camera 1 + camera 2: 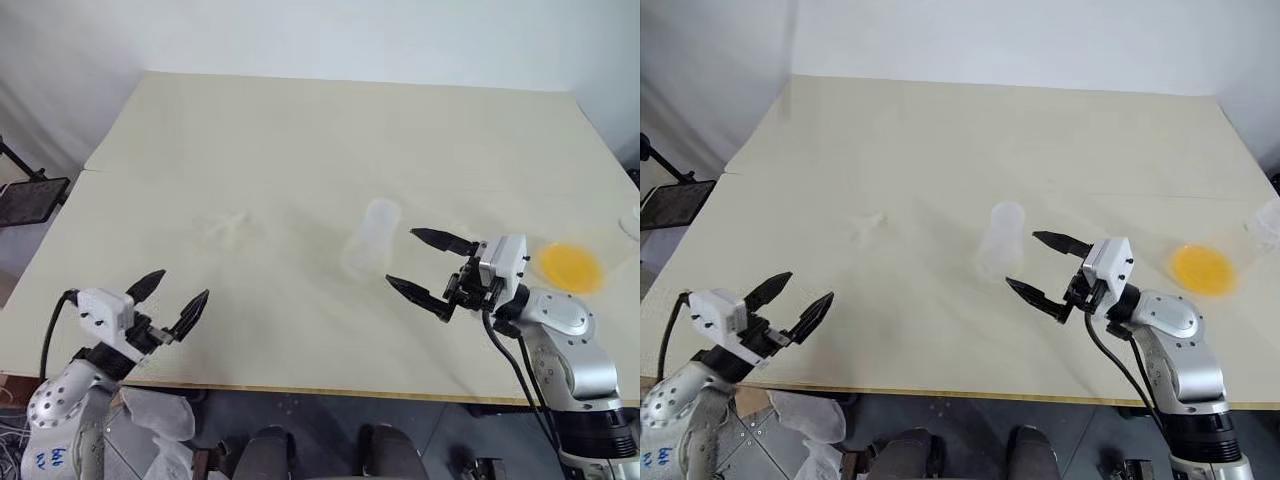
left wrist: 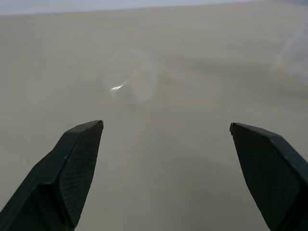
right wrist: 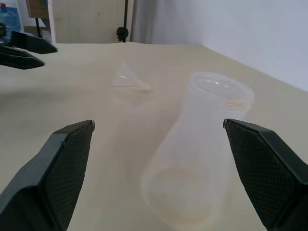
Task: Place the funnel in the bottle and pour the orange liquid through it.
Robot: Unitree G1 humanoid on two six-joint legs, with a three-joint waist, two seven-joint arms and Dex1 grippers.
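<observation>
We see the clear bottle [image 1: 1000, 238] standing upright mid-counter [image 1: 940, 130], just beyond our right end effector [image 1: 1038, 267], whose jaws are spread wide with nothing between them. The funnel [image 3: 129, 78] lies on its side to the bottle's left. Orange liquid [image 1: 1203, 268] sits at the right edge. Left end effector [image 1: 787, 300] is released, near the front edge.
</observation>
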